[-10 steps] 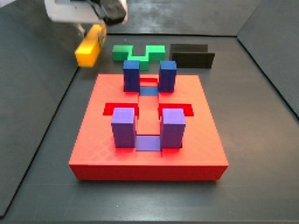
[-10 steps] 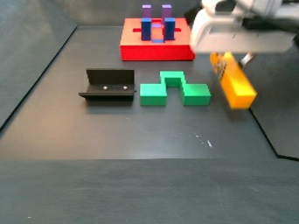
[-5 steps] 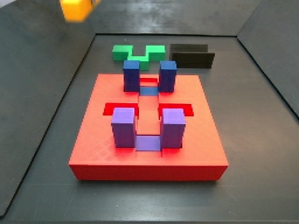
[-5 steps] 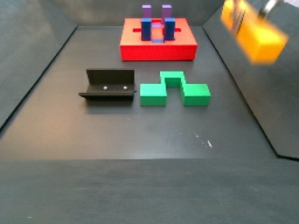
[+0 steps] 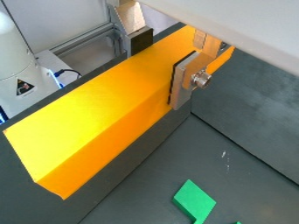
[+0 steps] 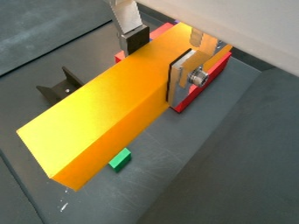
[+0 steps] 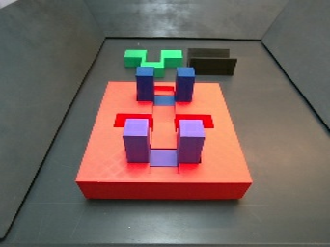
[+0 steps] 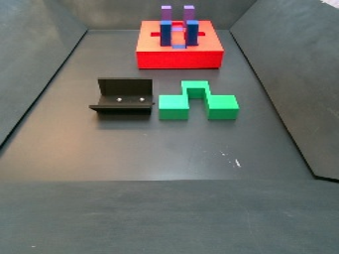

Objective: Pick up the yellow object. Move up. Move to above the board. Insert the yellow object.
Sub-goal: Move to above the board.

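Note:
The yellow object (image 5: pixel 105 114) is a long yellow-orange bar clamped between my gripper (image 5: pixel 163 63) plates; it shows in both wrist views (image 6: pixel 105 122). The gripper (image 6: pixel 162 59) is shut on it near one end and holds it high off the floor. The gripper and bar are out of frame in both side views. The board (image 7: pixel 161 145) is a red slab with blue and purple upright blocks; it also shows in a side view (image 8: pixel 181 45). In a wrist view a red edge of the board (image 6: pixel 201 77) lies below the bar.
A green zigzag block (image 8: pixel 199 101) and the fixture (image 8: pixel 122 97) sit on the dark floor in front of the board. Both show behind the board in a side view: the green block (image 7: pixel 154 58), the fixture (image 7: pixel 214 61). Grey walls enclose the floor.
The gripper with the yellow bar has risen from beside the green block and left both side views at the top.

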